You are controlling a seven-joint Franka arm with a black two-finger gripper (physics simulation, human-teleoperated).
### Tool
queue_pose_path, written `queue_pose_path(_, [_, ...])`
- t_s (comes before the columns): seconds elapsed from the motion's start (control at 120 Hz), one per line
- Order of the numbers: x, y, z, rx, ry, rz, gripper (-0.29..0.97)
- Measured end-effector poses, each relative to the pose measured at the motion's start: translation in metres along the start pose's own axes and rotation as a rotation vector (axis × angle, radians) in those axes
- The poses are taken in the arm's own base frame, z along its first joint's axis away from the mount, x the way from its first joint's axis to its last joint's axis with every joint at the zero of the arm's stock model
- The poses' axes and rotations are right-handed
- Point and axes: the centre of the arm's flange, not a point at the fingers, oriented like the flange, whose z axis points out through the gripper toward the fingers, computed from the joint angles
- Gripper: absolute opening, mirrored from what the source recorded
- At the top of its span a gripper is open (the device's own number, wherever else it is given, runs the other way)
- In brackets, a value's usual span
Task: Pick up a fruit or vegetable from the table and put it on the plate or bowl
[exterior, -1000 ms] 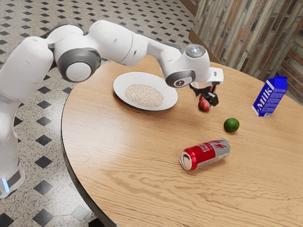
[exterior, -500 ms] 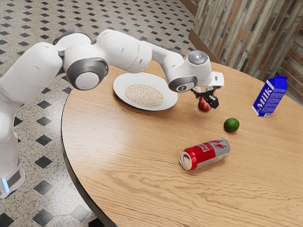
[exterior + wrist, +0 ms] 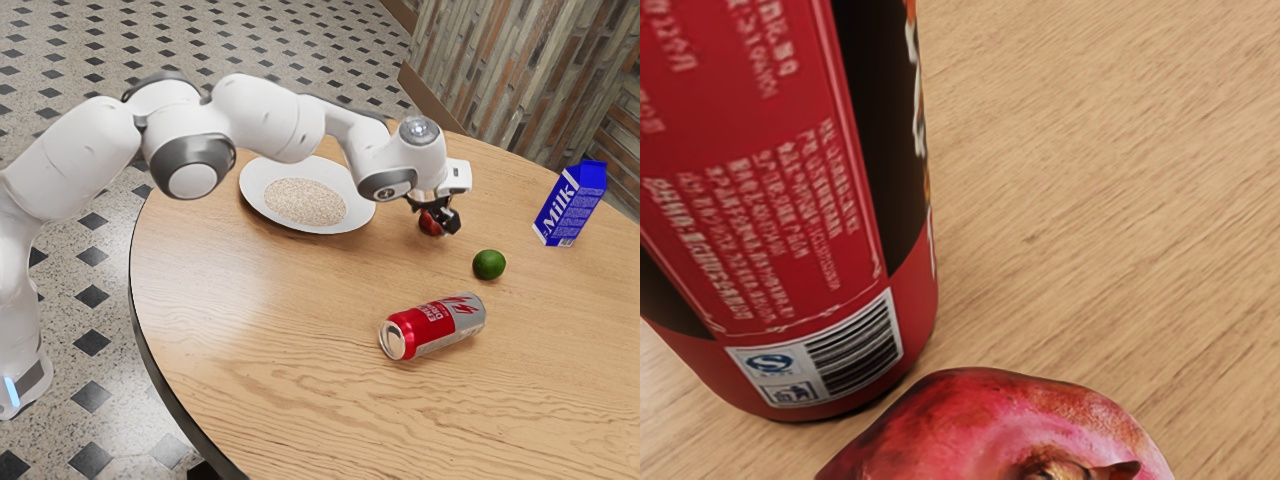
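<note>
A red pomegranate (image 3: 429, 223) rests on the round wooden table (image 3: 300, 330), just to the exterior view's right of the white plate (image 3: 352, 213) with a beige patch in its middle. My gripper (image 3: 436, 219) is down over the pomegranate, its black fingers (image 3: 447, 216) standing on either side of the fruit, open. In the wrist view the pomegranate (image 3: 1000, 430) lies right under the hand, with a red and black container beyond it. A green lime (image 3: 489, 264) lies further to the exterior view's right.
The red soda can (image 3: 432, 325) lies on its side toward the table's front. A blue milk carton (image 3: 569, 203) stands at the far right. Bare wood lies between the plate and the can.
My hand has come down and slightly rightward onto the pomegranate, which now sits between the fingers. The fruit, can and lime have not moved.
</note>
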Motion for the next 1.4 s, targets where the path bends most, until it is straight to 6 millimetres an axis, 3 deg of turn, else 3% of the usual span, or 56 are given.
queue_pose_path(0.383, [0.000, -0.003, 0.004, 0.004, -0.001, -0.012, 0.67])
queue_pose_path(0.658, [0.001, -0.005, 0.005, 0.005, -0.003, -0.027, 0.47])
queue_pose_path(0.867, [0.000, -0.006, 0.006, -0.002, -0.010, -0.053, 0.41])
queue_pose_path(1.183, [-0.002, -0.005, 0.006, -0.010, -0.016, -0.079, 0.40])
queue_pose_path(1.4, [0.000, 0.005, -0.007, -0.035, -0.013, -0.085, 0.40])
